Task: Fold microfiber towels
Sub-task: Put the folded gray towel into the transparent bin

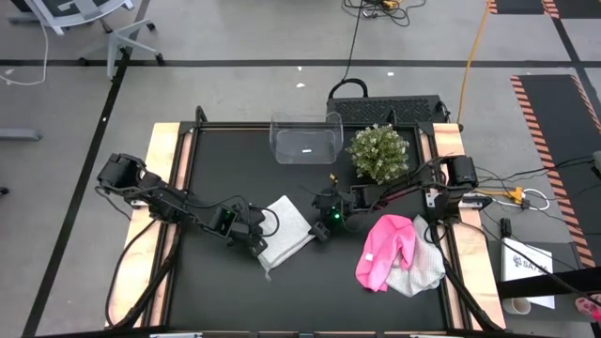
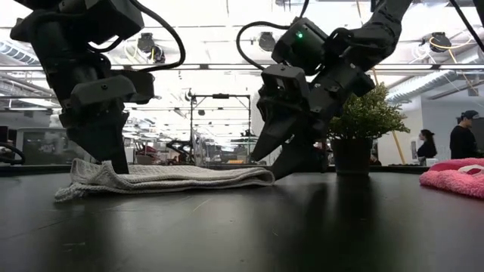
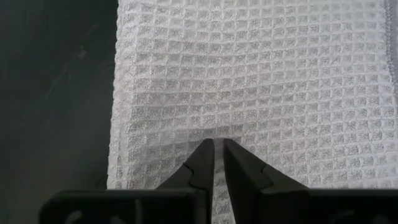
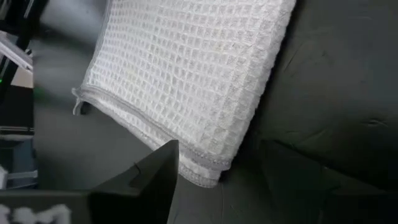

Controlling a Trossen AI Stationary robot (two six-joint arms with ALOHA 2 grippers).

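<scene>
A white waffle-weave towel [image 1: 286,233] lies folded and flat near the middle of the black worktop [image 1: 216,291], and both arms are down at it. The left pincer [image 3: 218,147] presses on the towel's left part, its two fingers drawn almost together with only a thin slit between them; the wrist view shows the cloth dimpled slightly at the tips, but whether any fabric is actually caught there cannot be told. The right pincer [image 2: 280,159] stands at the towel's right edge, fingers spread apart and angled toward the worktop, with the towel's corner between them; from the low view its tips straddle the folded edge, one above the towel and the other beside it.

The pink towel [image 1: 385,249] lies crumpled toward the right side of the worktop, resting partly over a second pale towel [image 1: 418,270]; both are unfolded and well apart from the arms. A clear bin [image 1: 305,138] and a small potted plant [image 1: 378,152] stand at the far edge.

The step in hand appears to be finishing the first towel: the fold is made and is being flattened or held. The next move probably calls for either another fold, with the right pincer sliding under the free edge and closing on it, or a release by both arms before turning to the pink towel
</scene>
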